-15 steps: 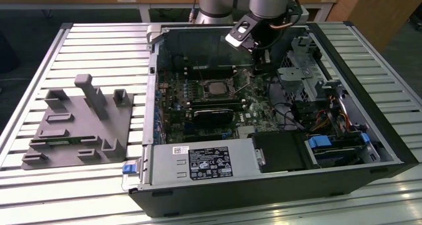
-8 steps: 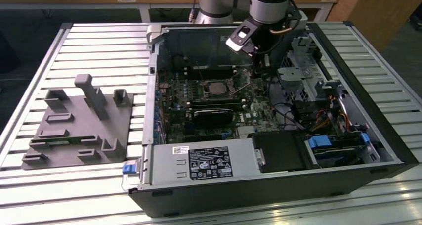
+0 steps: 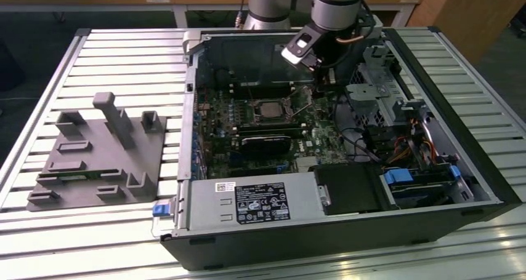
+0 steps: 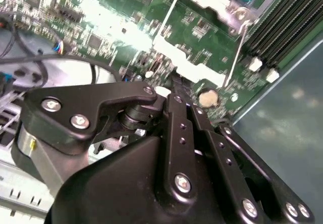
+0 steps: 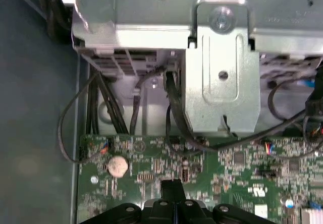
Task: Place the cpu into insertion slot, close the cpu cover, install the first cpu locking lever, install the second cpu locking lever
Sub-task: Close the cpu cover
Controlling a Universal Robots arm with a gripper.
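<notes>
The cpu, grey on top, lies in the insertion slot in the middle of the green board. The silver cpu cover frames it and looks folded down. A thin locking lever slants up from the slot's side nearer the exterior view's right. In the second wrist view two silver lever rods run out from the socket corner. My gripper hangs just over the board beyond that lever. Its black fingers are shut together, and I see nothing between them.
A coin cell sits on the board near the fingertips. A metal drive cage with black cables stands close in front. The power supply fills the case's near end. A grey fixture sits on the slatted table at the exterior view's left.
</notes>
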